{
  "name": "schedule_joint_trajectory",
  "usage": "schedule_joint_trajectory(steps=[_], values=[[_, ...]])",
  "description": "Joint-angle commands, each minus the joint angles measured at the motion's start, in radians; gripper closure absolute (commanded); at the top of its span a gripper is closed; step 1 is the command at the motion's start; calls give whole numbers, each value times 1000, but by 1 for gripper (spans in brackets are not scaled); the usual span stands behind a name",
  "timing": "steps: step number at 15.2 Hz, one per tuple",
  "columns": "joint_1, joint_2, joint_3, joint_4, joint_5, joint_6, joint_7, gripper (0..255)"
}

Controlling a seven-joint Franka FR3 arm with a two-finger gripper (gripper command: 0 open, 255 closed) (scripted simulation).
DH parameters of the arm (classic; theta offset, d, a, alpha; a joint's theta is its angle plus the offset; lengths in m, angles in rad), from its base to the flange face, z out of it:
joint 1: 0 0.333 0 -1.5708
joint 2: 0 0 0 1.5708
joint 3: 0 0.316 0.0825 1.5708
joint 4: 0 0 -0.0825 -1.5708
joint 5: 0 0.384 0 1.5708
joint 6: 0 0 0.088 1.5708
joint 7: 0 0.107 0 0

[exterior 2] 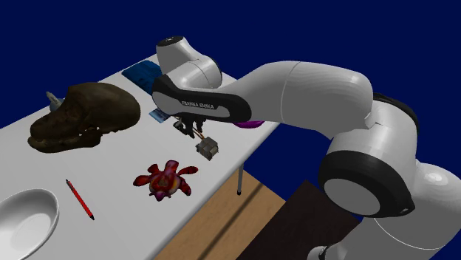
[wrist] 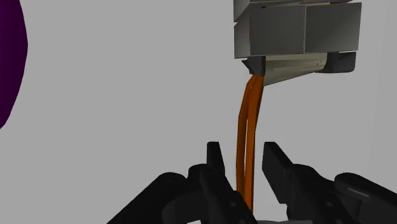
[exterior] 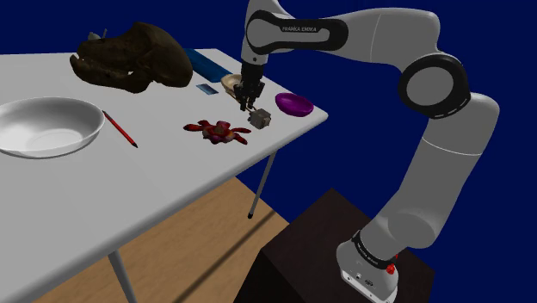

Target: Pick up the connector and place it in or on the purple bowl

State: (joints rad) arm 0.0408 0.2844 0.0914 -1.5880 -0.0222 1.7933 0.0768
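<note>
The connector [exterior: 258, 119] [exterior 2: 209, 148] [wrist: 296, 38], a small grey block with two orange wires [wrist: 249, 121] trailing from it, lies on the white table near its edge. My black gripper [exterior: 248, 102] [exterior 2: 193, 133] [wrist: 245, 156] hangs just over the wires. Its fingers stand narrowly either side of them, with a thin gap on each side, so the gripper is open. The purple bowl [exterior: 294, 104] [exterior 2: 247, 124] [wrist: 9, 57] sits close by at the table's corner, beyond the connector in the shoulder view.
A red star-shaped toy [exterior: 219, 131] [exterior 2: 166, 179] lies close to the connector. A dark brown skull-like lump [exterior: 133, 56] [exterior 2: 85, 114], a white bowl [exterior: 47, 125] [exterior 2: 26, 214], a red pen [exterior: 120, 129] [exterior 2: 80, 199] and a blue flat object [exterior: 206, 64] [exterior 2: 142, 72] share the table. The table edge [exterior: 284, 138] runs beside the connector.
</note>
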Motion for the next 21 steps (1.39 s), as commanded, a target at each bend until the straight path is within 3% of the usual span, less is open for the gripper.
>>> schedule_joint_trajectory(steps=[1,8,21], values=[[0,0,0,0,0,0,0,255],[0,0,0,0,0,0,0,255],[2,0,1,174,1,-175,0,255]])
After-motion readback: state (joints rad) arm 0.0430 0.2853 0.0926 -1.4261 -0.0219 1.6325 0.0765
